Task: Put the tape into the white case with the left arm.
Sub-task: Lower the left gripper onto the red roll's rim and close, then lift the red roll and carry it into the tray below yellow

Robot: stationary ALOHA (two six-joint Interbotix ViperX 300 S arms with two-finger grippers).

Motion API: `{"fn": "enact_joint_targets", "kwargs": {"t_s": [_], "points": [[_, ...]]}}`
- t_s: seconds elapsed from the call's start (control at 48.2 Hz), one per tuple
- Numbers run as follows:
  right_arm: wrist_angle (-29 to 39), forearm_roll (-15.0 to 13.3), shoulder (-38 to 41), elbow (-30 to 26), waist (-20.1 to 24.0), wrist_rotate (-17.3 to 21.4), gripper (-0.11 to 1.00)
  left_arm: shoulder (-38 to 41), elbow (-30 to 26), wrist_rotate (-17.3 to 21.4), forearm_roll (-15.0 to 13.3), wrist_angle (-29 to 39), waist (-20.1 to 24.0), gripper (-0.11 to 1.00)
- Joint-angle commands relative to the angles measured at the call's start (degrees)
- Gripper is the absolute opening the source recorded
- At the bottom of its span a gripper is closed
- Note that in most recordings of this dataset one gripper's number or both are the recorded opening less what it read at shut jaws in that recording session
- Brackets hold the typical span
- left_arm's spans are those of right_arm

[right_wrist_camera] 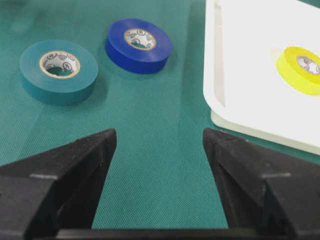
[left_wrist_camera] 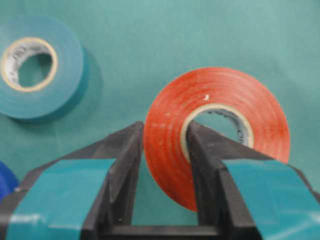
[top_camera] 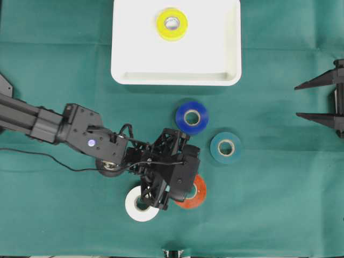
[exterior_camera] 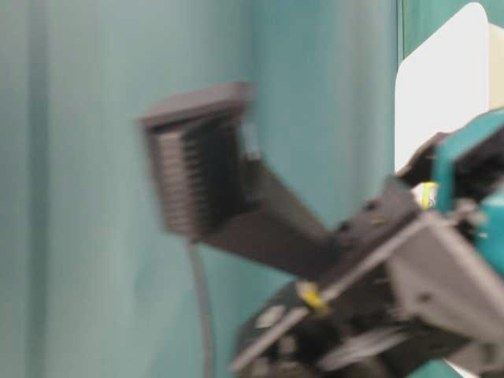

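My left gripper [left_wrist_camera: 165,130], with teal bands on its fingers, is shut on the red tape [left_wrist_camera: 220,100]: one finger is outside the roll, the other inside its core. From overhead the left gripper [top_camera: 185,192] covers part of the red tape [top_camera: 198,194] near the table's front. The white case [top_camera: 174,79] lies at the back with a yellow tape [top_camera: 172,23] inside. At the right edge my right gripper [top_camera: 296,100] stands open and empty; in its wrist view the right gripper [right_wrist_camera: 159,132] hangs over bare cloth.
A white tape [top_camera: 138,209] lies just left of the left gripper. A blue tape [top_camera: 192,117] and a teal tape [top_camera: 226,147] sit between the red roll and the case. Green cloth covers the table.
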Motion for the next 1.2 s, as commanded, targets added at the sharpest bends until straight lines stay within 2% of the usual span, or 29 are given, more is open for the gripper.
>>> {"fn": "enact_joint_targets", "kwargs": {"t_s": [0.0,0.27,0.663,0.954,1.182], "points": [[-0.4,-0.1,0.4,-0.5,0.0,0.0,0.97,-4.3,-0.7,0.1,-0.2,0.4,-0.2,0.26],[-0.3,-0.1,0.4,-0.5,-0.1,0.0,0.97,-6.6,0.1,0.2,-0.1,1.6,0.1,0.26],[-0.4,-0.1,0.4,-0.5,0.0,0.0,0.97,-10.6,6.2,0.1,-0.1,2.5,4.4,0.26],[-0.4,-0.1,0.4,-0.4,-0.1,0.0,0.97,-13.9,9.5,0.4,0.0,2.5,9.8,0.26],[-0.4,-0.1,0.4,-0.5,-0.1,0.0,0.97,-14.3,10.8,2.5,0.0,2.5,16.5,0.26]]}}
